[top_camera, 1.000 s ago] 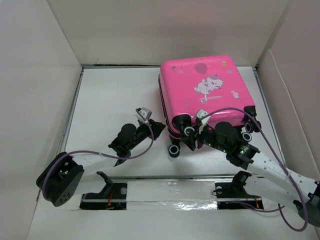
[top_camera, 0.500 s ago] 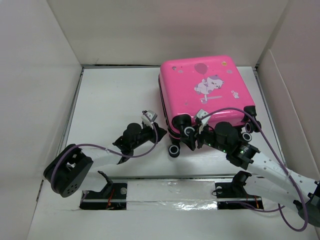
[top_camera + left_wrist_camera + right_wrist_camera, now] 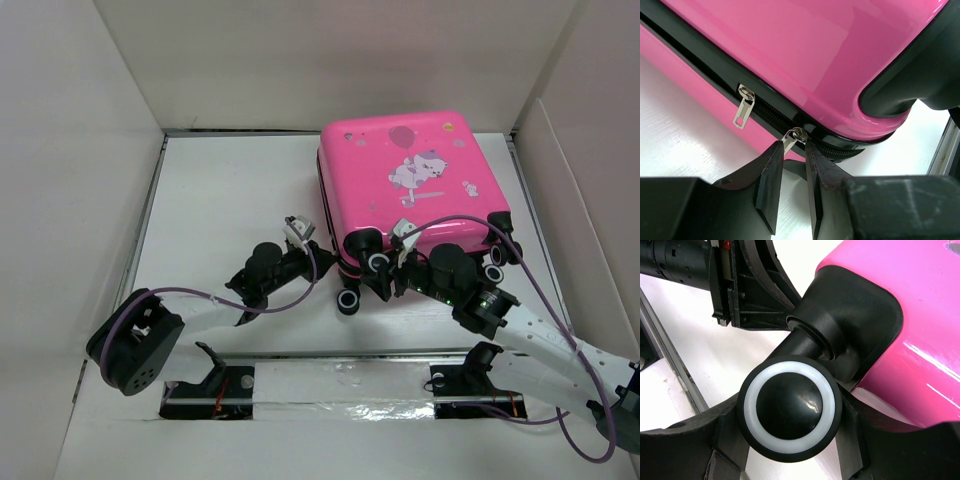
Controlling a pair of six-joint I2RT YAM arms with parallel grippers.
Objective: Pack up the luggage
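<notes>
I am holding the closed hot-pink hard-shell suitcase (image 3: 410,180), lying flat at the white table's (image 3: 230,190) far right: right gripper (image 3: 790,437) clamping its black white-ringed wheel (image 3: 789,405), left gripper (image 3: 793,150), fingers (image 3: 771,175) nearly together, straddling a silver zipper pull (image 3: 788,142); pinched or not, I cannot tell.

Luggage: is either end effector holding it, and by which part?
Right end effector clamps a luggage wheel. Left end effector brackets a zipper pull; grip cannot be told.
</notes>
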